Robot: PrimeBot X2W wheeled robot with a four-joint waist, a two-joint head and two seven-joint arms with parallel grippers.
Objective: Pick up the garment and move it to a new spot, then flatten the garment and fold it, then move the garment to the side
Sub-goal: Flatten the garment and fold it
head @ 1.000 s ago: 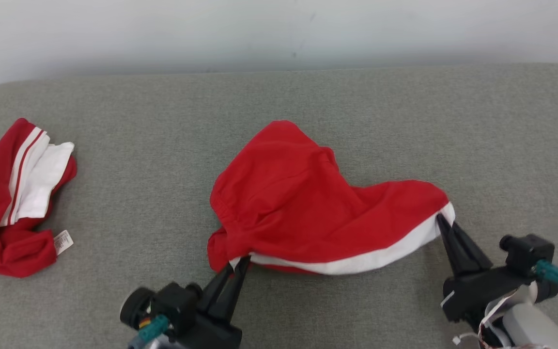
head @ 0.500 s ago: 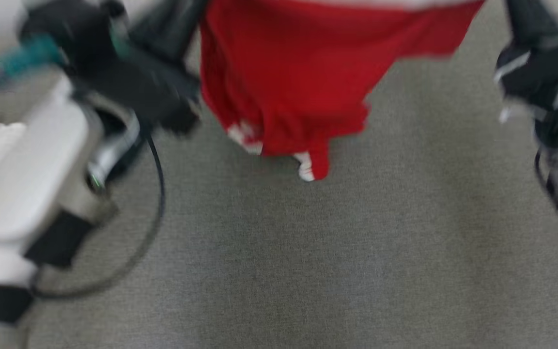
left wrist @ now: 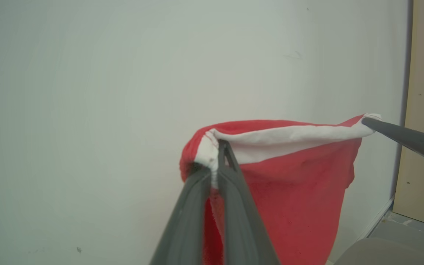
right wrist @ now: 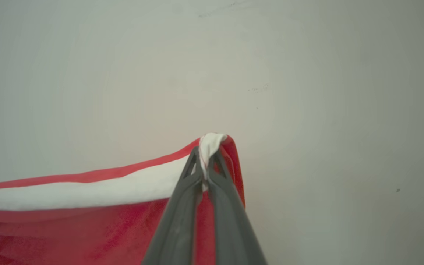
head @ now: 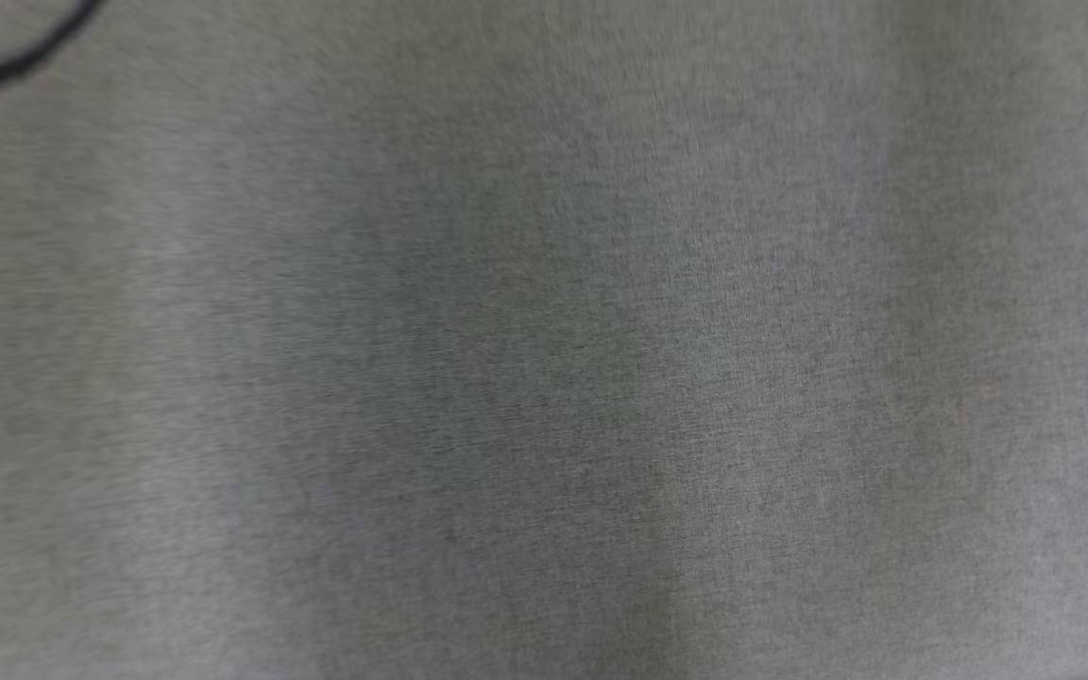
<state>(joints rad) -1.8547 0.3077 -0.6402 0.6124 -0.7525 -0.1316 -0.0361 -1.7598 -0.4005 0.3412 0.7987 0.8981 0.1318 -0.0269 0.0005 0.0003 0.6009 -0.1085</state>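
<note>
Two ends of the white-banded hem [left wrist: 289, 138] are pinched shut: the left pincer [left wrist: 222, 147] and the right pincer [right wrist: 204, 154] hold the red garment [left wrist: 300, 191] stretched in the air before a pale wall [left wrist: 87, 92], so the carry to a new spot seems in hand. Next, I judge, both must lower it together, hem taut, onto the grey worktop [head: 544, 378]. Head view is blurred and the garment's lower edge is cut off, so its clearance cannot be told.
</note>
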